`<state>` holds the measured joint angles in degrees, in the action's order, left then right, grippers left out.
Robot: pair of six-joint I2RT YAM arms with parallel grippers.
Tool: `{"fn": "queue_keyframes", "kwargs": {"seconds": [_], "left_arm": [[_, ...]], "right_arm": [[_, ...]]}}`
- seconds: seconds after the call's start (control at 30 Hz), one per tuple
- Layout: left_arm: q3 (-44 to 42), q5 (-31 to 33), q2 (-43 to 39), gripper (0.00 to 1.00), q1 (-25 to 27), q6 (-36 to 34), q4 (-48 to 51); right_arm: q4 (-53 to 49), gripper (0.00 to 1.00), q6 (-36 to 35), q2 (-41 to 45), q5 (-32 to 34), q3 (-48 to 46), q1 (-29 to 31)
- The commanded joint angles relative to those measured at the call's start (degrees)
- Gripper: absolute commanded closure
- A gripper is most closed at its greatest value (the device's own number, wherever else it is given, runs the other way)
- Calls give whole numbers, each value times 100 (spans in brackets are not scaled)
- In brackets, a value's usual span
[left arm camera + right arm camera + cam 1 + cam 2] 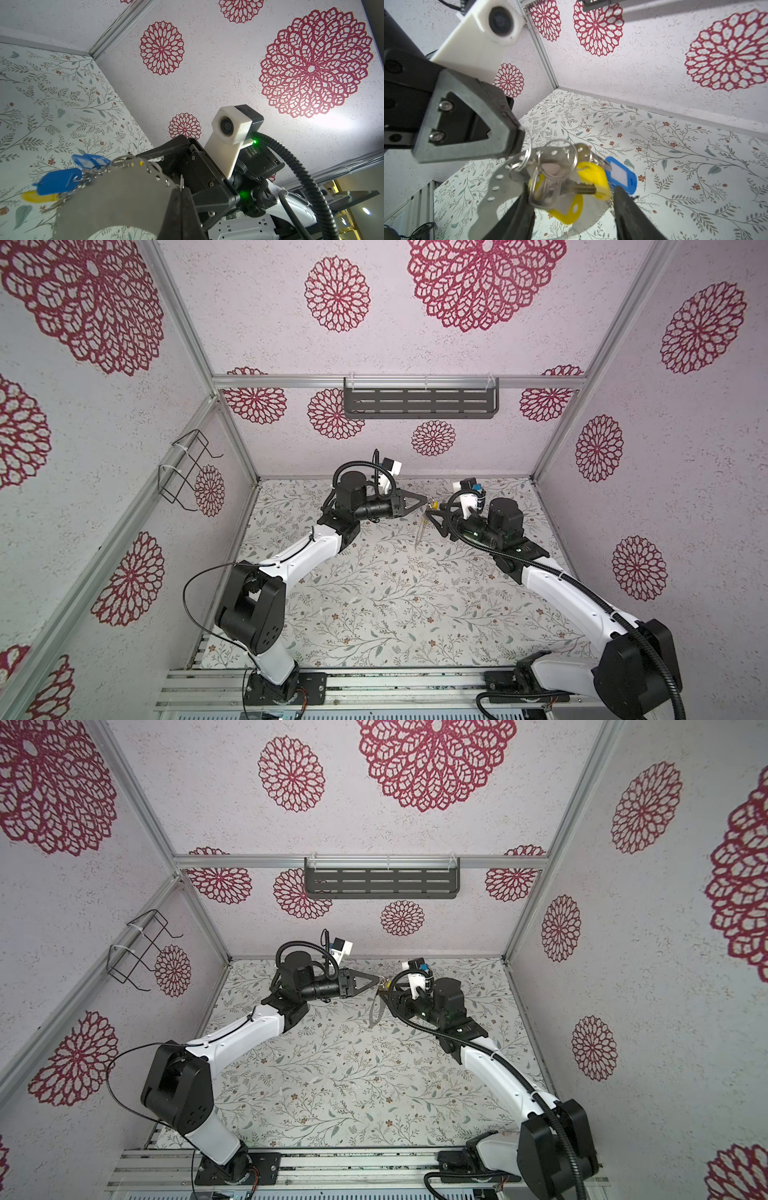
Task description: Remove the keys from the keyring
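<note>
My left gripper [426,501] [376,979] is shut on the edge of the keyring [124,197], a wide flat grey band with small holes, and holds it above the table. In both top views the keyring [420,531] [375,1011] hangs edge-on. The keys hang from its rim by small metal loops: blue tags [58,180], yellow tags [591,176], a blue tag [623,174] and a metal key [550,187]. My right gripper [571,207] [432,512] is open, with one finger [517,218] on each side of the bunch.
The floral table cover [395,605] lies below both arms. A black slotted shelf [419,402] is fixed to the back wall and a black wire rack [187,472] to the left wall. Both arms meet near the back middle.
</note>
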<state>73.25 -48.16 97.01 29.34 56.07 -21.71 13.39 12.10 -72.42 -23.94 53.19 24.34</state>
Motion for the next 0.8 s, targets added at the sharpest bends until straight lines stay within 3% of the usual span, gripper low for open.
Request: {"fn": "queue_keyframes", "kwargs": {"seconds": [0.0, 0.4, 0.6, 0.77], "left_arm": [[206, -156, 85, 100, 59, 61, -309], [358, 49, 129, 100, 100, 4, 361], [356, 34, 138, 100, 92, -21, 352], [357, 16, 130, 100, 43, -105, 348]], "right_arm": [[270, 41, -159, -1, 144, 295, 78], [120, 52, -330, -49, 294, 447, 213], [-13, 77, -414, 98, 399, 390, 216], [-194, 88, -445, 350, 505, 272, 216]]}}
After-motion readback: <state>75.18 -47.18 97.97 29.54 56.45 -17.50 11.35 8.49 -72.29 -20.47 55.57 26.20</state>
